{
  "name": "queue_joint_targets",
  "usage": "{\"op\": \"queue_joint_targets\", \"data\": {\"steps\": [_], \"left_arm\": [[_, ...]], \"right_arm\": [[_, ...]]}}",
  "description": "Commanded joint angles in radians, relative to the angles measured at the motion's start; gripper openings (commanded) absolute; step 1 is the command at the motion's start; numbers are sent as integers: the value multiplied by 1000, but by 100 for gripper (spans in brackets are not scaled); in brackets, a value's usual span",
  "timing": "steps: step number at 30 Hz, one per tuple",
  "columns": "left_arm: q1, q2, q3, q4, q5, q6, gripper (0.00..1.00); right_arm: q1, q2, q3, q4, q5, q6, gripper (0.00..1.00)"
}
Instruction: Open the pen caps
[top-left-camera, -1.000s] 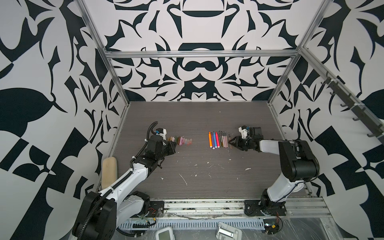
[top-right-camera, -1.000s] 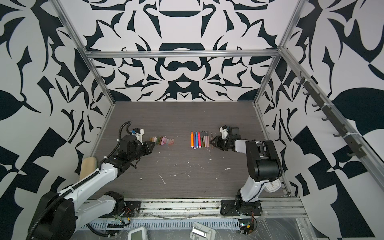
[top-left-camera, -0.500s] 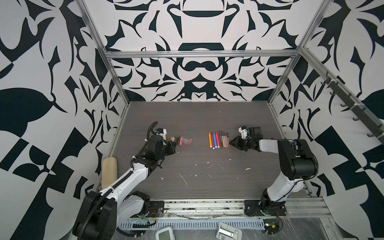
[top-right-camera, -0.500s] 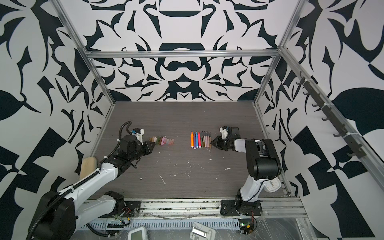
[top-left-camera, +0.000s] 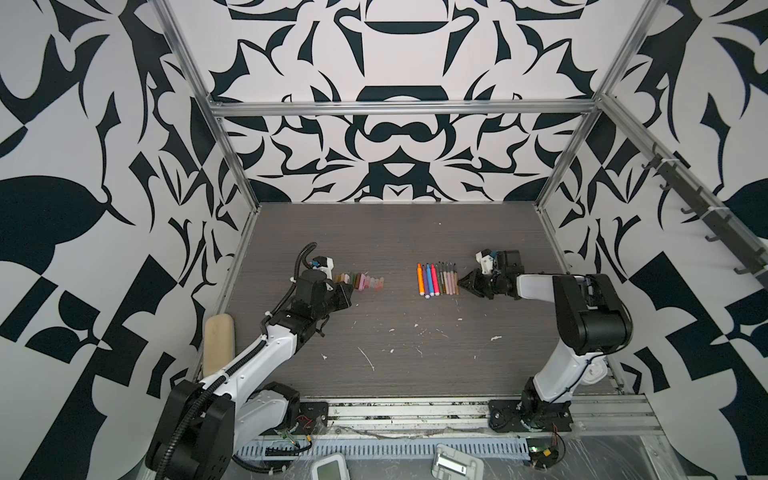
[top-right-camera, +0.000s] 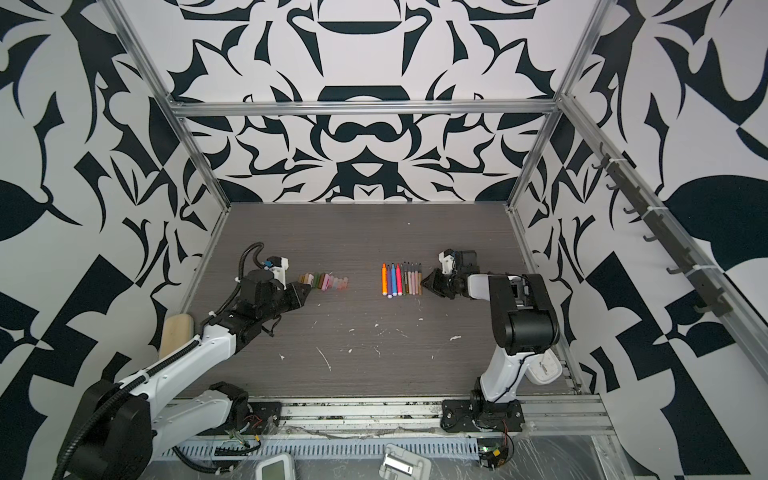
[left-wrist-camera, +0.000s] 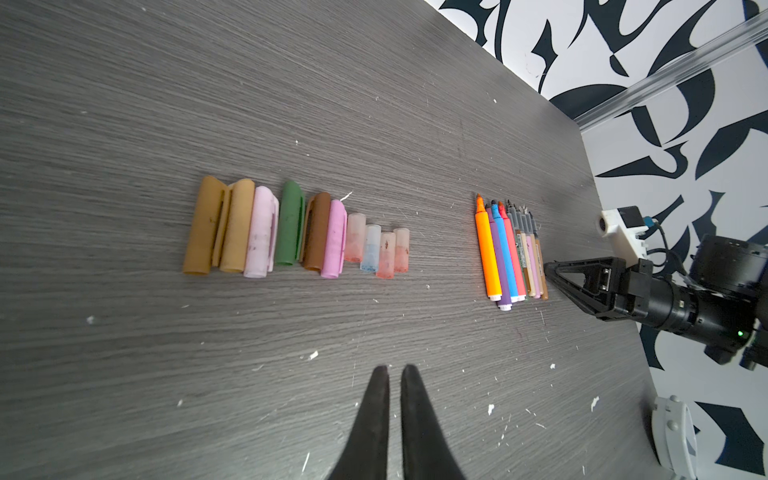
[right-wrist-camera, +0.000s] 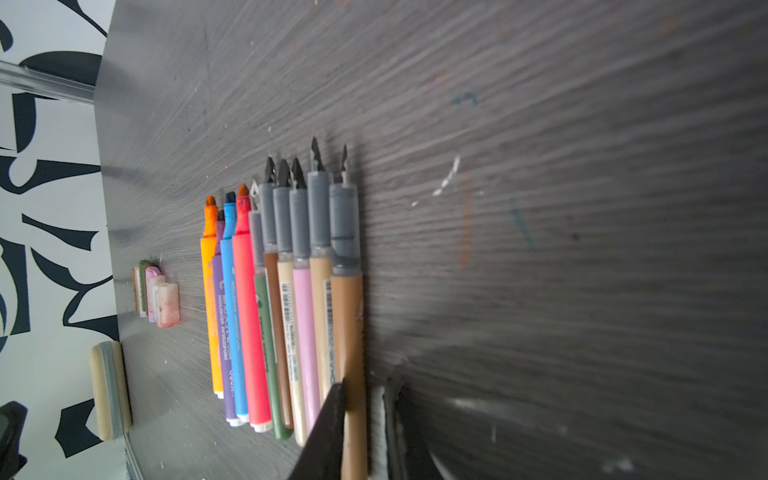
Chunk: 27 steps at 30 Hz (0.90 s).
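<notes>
At right end of pens (top-left-camera: 436, 279), my right fingers (right-wrist-camera: 328, 415) sat narrow, part open around tail of brown pen (right-wrist-camera: 347, 324). Meanwhile my left fingers (left-wrist-camera: 376, 399) were shut, empty, near pen caps (left-wrist-camera: 291, 228) lined on worktop (top-left-camera: 415, 353). Judged: needed light grip, barrel kept parallel, neighbours unshoved.

Dark grey woodgrain bench (top-left-camera: 395, 232), scuffed with white flecks (top-left-camera: 368, 359), mostly toward the front. Beige pad (top-left-camera: 218, 349) at the bench's left edge, by the wall. Black-and-white patterned walls (top-left-camera: 395, 145) on three sides, aluminium frame (top-left-camera: 395, 109) at the corners. Hook rail (top-left-camera: 706, 210) on the right wall. Slotted cable duct (top-left-camera: 395, 449) along the front, with a small white device (top-left-camera: 329, 468) and a metal bracket (top-left-camera: 456, 459) in front of it.
</notes>
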<state>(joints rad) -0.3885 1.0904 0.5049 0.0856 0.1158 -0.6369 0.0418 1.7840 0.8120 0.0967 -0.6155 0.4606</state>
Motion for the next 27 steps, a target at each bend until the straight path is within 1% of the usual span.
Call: {"op": "queue_joint_targets", "data": {"steps": [1,10,12,15,18,21,27], "left_arm": [[-3,3,25,3,-1,-5,11],[-3,2,25,2,-2,-4,11],[-4,-1,23,2,-3,-7,11],[-4,-1,24,2,-3,-5,11],[-4,-4,23,2,-2,-5,11],[-3,-7,23,0,-4,-6,11],[-3,-11,20,-3,-11,-7,11]], "right_arm": [[4,14,30,-30,24,-12,21],[4,26,45,-29,16,-12,21],[3,20,40,-22,13,-13,23],[3,13,32,-10,6,-14,29],[3,-3,17,7,2,-14,31],[4,-29,-2,30,-4,-14,31],[3,-155,-72,70,25,-15,31]]}}
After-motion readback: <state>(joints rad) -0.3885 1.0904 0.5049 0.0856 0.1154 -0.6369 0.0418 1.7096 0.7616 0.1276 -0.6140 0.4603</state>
